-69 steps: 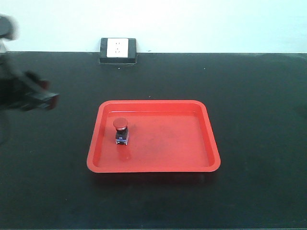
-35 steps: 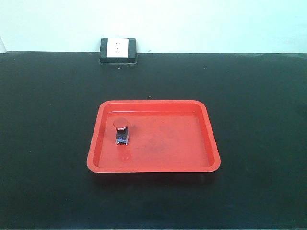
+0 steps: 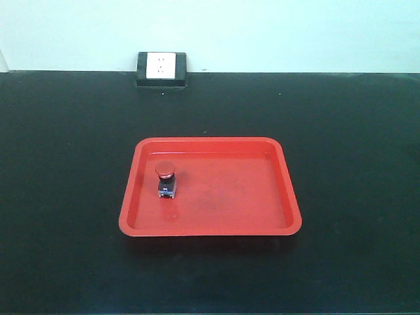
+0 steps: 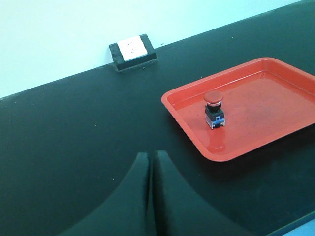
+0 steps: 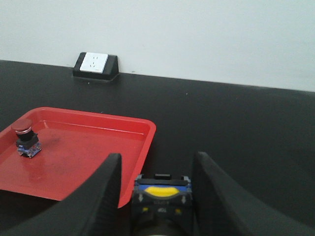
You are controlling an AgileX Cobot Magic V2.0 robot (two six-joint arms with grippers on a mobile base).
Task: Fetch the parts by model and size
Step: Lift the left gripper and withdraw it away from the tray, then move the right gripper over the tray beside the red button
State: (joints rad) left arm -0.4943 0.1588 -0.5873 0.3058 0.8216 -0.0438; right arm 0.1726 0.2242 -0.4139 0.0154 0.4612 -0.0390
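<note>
A red-capped push-button switch stands upright in the left part of the red tray; it also shows in the left wrist view and the right wrist view. My right gripper is shut on a second switch, whose dark and blue block with a yellow patch faces the camera, just right of the tray's near corner. My left gripper is shut with nothing in it, over the black table left of the tray. Neither arm shows in the front view.
A black wall-socket box with a white face sits at the table's back edge against the pale wall, also seen in the left wrist view and the right wrist view. The black tabletop surrounds the tray.
The left arm, blurred at the left edge of the front view a second ago, has left that view. The red switch and tray have not moved.
</note>
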